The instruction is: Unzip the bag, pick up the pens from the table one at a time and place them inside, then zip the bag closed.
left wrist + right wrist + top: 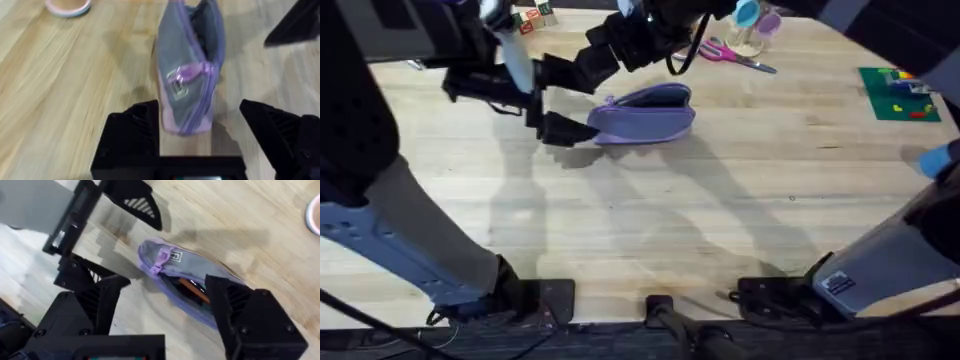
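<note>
Bag: the lavender bag (645, 113) lies on the table (650, 220), in the far middle part, between the two grippers. Its zipper is partly open at one end.
Inside the bag: in the right wrist view an orange pen (194, 290) shows through the open slit of the bag (185, 282). I cannot tell if a second pen is inside.
Zipper pull: a purple tab (187, 72) sits on the closed part of the zipper, near the end of the bag (189, 70) that faces the left gripper.
Left gripper: the left gripper (555, 100) is at the left end of the bag, its fingers spread, one on each side of that end, grasping nothing.
Right gripper: the right gripper (165, 300) hangs over the bag with its fingers spread and holds nothing.
Far table: scissors (735, 57) with pink handles lie behind the bag, well apart.
</note>
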Available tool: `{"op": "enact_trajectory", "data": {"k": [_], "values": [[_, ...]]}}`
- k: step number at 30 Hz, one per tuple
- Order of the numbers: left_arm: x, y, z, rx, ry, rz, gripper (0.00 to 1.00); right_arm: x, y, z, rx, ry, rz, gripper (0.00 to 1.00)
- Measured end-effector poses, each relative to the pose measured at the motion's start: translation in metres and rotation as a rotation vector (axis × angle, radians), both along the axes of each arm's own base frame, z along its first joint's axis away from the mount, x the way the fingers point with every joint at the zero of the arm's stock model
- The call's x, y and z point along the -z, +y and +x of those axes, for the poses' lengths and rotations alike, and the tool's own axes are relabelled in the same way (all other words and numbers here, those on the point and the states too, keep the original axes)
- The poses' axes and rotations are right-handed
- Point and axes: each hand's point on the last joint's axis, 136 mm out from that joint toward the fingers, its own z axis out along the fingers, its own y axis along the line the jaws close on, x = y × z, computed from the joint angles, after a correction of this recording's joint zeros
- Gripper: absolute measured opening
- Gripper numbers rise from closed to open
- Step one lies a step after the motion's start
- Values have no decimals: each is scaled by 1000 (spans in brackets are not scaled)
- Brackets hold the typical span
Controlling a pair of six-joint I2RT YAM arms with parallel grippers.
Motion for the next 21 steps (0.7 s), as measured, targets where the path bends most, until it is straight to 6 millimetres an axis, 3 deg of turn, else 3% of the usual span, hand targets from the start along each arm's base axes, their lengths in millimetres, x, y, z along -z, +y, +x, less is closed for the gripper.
{"op": "enact_trajectory", "data": {"k": [9, 15, 21], "values": [[-2, 58, 2, -153, 24, -10, 995, 0, 6, -3, -3, -37, -33, 996], [-2, 63, 0, -149, -6, -6, 995, 2, 19, -10, -10, -62, -53, 996], [-2, 63, 0, -143, -12, -5, 995, 25, 21, -5, 8, -26, -89, 996]]}}
